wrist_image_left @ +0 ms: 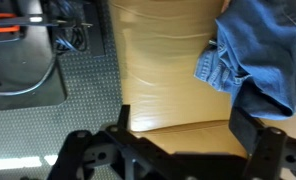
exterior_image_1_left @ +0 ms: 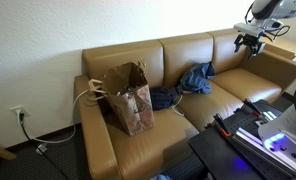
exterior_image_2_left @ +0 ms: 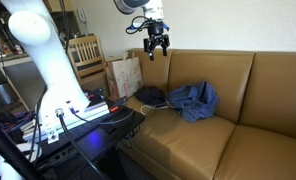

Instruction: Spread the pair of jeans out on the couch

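A pair of blue jeans lies crumpled on the middle seat of the tan couch; it also shows in the other exterior view and at the top right of the wrist view. My gripper hangs open and empty high above the couch, well above and to the side of the jeans; it also shows in the exterior view. In the wrist view its fingers frame bare couch cushion.
A brown paper bag stands on the couch seat next to the jeans, with a dark garment between them. A bench with equipment and cables stands in front. A wooden chair stands behind the couch end.
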### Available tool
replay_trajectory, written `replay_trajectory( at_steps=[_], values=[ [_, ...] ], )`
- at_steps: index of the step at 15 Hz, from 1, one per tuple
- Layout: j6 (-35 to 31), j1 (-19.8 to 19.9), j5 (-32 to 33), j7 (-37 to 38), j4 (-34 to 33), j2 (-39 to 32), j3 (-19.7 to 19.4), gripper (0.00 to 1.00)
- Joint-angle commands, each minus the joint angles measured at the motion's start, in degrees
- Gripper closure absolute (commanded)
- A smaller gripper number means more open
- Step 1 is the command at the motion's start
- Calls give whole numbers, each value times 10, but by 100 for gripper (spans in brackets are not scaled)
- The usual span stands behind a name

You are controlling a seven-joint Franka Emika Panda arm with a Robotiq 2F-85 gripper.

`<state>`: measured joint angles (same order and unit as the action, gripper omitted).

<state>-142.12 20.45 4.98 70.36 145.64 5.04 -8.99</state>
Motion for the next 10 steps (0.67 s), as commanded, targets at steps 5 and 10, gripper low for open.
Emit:
replay_trajectory(
  at_steps=[5, 10],
  values=[
    [-140, -65, -60, 47, -42, -153, -24, 0],
    [-175, -88, -50, 64, -33, -155, -52, 0]
  ],
)
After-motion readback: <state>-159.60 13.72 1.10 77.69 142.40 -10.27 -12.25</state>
